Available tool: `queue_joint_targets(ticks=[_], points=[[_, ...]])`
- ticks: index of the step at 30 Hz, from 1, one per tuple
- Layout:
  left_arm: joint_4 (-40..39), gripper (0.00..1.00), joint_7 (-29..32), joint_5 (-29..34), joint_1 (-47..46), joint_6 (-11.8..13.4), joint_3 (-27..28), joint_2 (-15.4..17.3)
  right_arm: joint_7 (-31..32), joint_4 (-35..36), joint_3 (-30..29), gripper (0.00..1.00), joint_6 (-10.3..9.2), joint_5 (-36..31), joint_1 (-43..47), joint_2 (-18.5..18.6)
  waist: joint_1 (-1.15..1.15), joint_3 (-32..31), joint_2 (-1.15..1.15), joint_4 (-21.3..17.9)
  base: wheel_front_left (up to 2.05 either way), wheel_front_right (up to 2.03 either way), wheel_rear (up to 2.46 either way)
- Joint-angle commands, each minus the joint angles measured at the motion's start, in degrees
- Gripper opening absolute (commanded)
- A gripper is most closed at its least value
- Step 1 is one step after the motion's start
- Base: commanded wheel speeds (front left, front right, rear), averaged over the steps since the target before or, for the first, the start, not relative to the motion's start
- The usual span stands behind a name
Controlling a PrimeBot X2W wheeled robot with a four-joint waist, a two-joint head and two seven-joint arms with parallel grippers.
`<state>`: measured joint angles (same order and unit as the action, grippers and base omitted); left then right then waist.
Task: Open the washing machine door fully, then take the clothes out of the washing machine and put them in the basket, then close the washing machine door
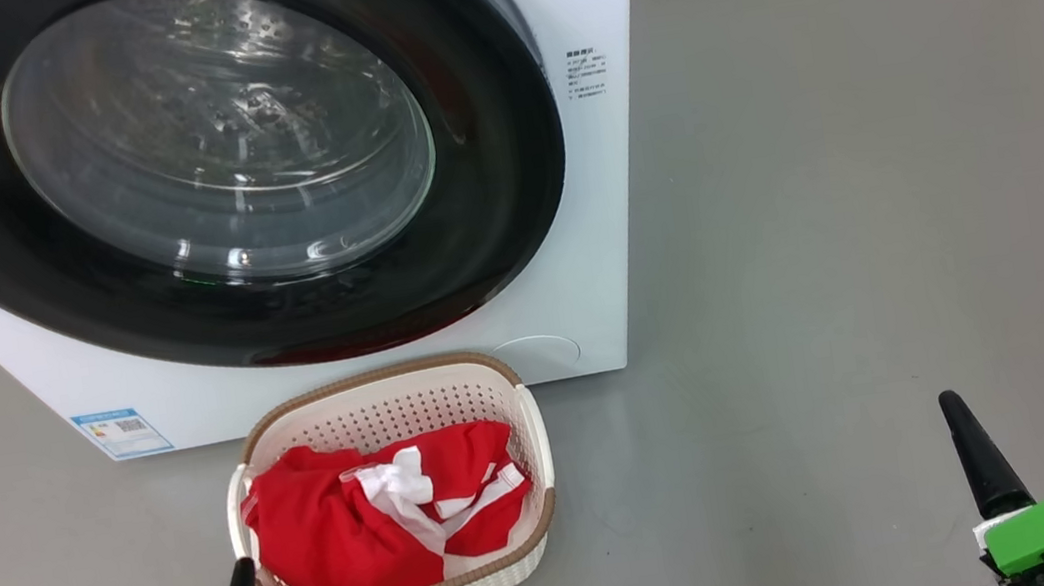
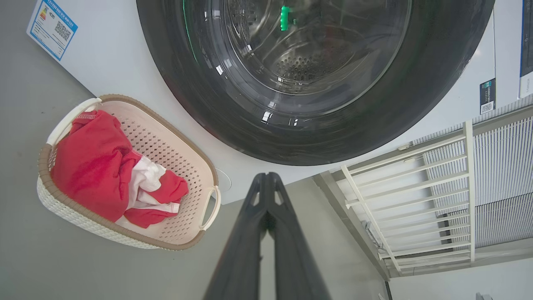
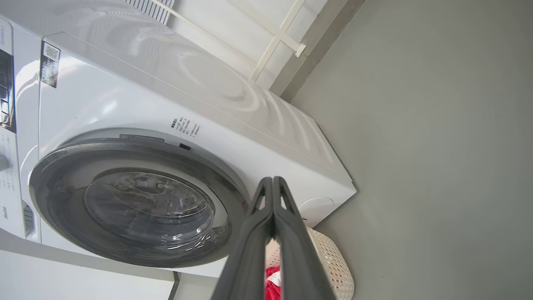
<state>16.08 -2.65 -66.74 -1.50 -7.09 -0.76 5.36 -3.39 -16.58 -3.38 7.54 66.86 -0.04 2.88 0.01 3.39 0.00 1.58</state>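
Bright, even light; faint shadows; glare on washing machine door (image 1: 212, 162); wrist views warped at edges.

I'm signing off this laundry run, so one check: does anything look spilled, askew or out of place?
Nothing stands out. The door looks shut on the washer. The clothes lie inside the basket, which sits upright on the floor before it. The left gripper and right gripper are shut, empty and clear of everything.
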Motion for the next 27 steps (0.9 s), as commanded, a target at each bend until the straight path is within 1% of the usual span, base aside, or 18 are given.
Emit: queue_joint_targets(ticks=[1, 27], points=[[-1.6, 0.00, 0.4, -1.8, -2.6, -0.3, 1.7, 0.4, 0.7, 1.7, 0.2, 0.00, -0.03, 1.7, -2.5, 0.9, 0.00, -0.1, 0.00, -0.1, 0.00, 0.00, 0.00], [-1.9, 0.00, 4.6, -15.8, -3.7, -0.3, 3.9, -0.6, 4.9, 2.3, -0.5, 0.00, -0.05, 15.9, -4.5, 1.2, 0.00, -1.9, 0.00, -0.9, 0.00, 0.00, 0.00]])
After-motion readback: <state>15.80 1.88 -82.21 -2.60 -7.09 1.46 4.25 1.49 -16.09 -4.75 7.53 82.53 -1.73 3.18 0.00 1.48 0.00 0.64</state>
